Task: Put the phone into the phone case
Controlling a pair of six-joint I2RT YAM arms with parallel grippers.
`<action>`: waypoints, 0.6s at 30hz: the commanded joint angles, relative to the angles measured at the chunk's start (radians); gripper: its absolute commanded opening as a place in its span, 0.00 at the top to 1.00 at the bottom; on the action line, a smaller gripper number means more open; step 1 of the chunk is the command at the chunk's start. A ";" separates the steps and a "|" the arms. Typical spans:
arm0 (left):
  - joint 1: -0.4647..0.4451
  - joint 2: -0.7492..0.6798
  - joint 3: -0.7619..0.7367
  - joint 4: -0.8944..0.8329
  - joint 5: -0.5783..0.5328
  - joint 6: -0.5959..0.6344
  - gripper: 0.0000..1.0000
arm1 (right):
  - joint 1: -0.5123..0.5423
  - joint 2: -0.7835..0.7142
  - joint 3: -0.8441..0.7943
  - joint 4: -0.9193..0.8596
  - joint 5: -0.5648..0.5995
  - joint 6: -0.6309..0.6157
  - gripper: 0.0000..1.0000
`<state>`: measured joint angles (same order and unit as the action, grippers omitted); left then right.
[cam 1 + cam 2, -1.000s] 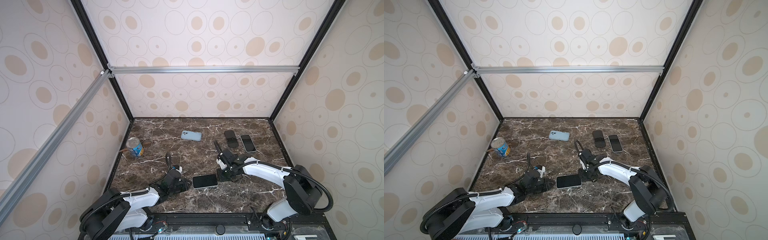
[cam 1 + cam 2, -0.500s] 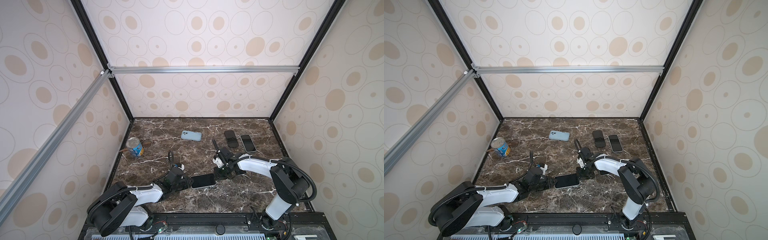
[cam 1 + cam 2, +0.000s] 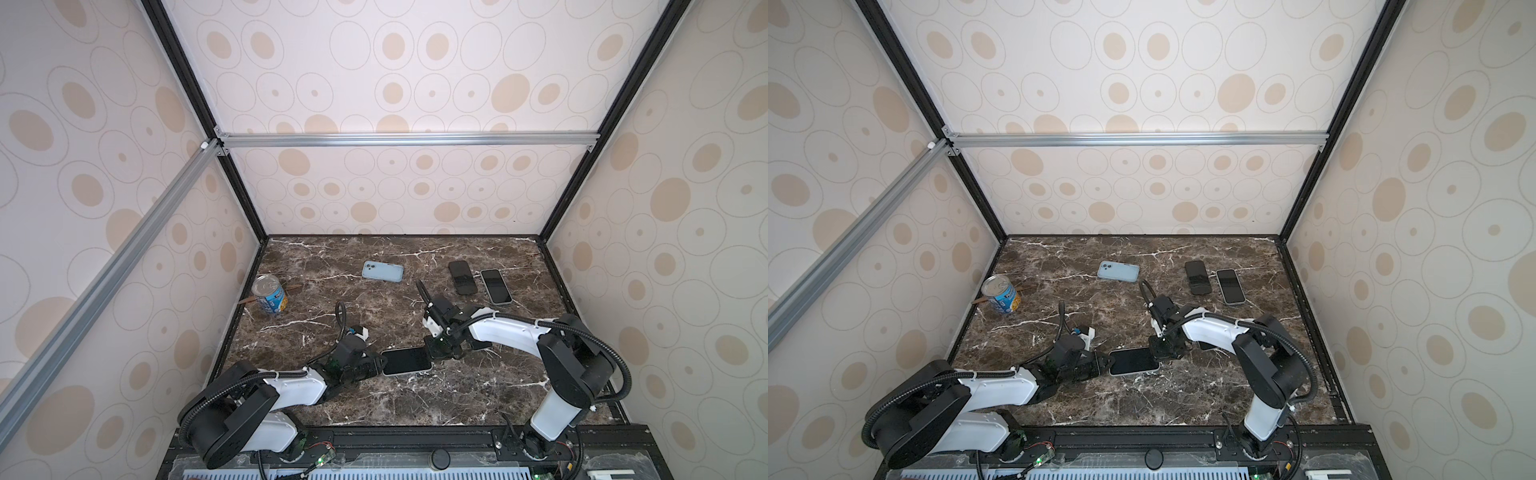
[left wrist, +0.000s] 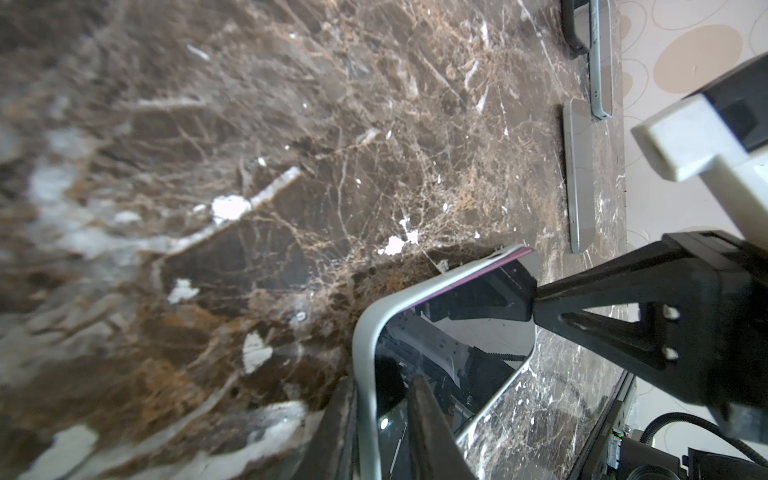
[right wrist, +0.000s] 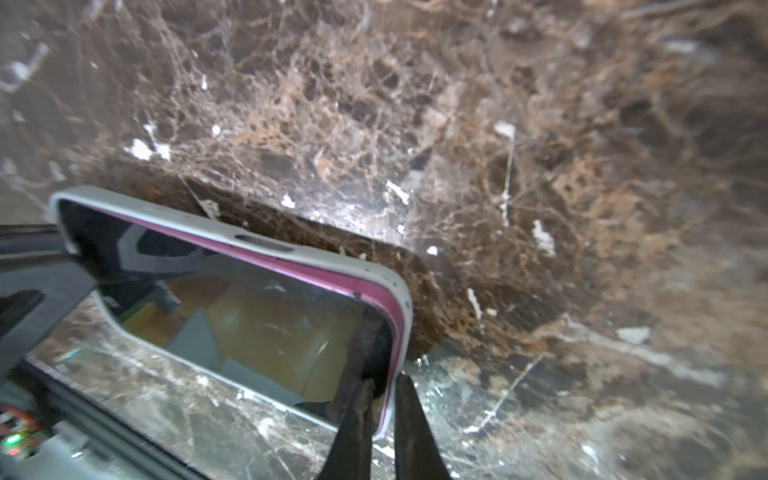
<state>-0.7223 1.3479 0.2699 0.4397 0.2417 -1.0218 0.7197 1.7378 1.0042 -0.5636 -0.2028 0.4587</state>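
Right gripper [image 5: 384, 380] was pinching the phone [image 3: 406, 360] and phone case [image 5: 266, 245] rim — left gripper [image 4: 382, 392] clamped the other end.

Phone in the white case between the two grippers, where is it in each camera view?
In a top view: phone lies near the front middle of the table.
In a top view: phone, same spot.
Left wrist: phone close up, stretching away from the camera.
Right wrist: phone close up, screen up.
Shared landmark: the right gripper at the phone's end, in all four.

One cased phone [image 3: 406, 360], three other phones or cases [image 3: 382, 271] [image 3: 461, 277] [image 3: 495, 286], one can [image 3: 270, 296], two pincers [image 3: 379, 365] [image 3: 434, 353]
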 commanded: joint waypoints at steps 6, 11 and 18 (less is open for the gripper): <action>-0.010 0.025 -0.024 -0.041 0.026 0.003 0.77 | 0.108 0.214 -0.019 -0.124 0.282 0.012 0.85; -0.010 -0.010 -0.023 -0.067 0.009 0.006 0.77 | 0.111 0.113 0.004 -0.107 0.243 0.012 0.82; -0.005 -0.116 -0.020 -0.144 -0.068 0.023 0.76 | -0.011 -0.074 0.040 -0.005 0.014 0.015 0.77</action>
<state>-0.7254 1.2675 0.2562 0.3580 0.2188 -1.0195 0.7475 1.7073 1.0367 -0.6033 -0.1028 0.4675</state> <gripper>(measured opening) 0.240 0.232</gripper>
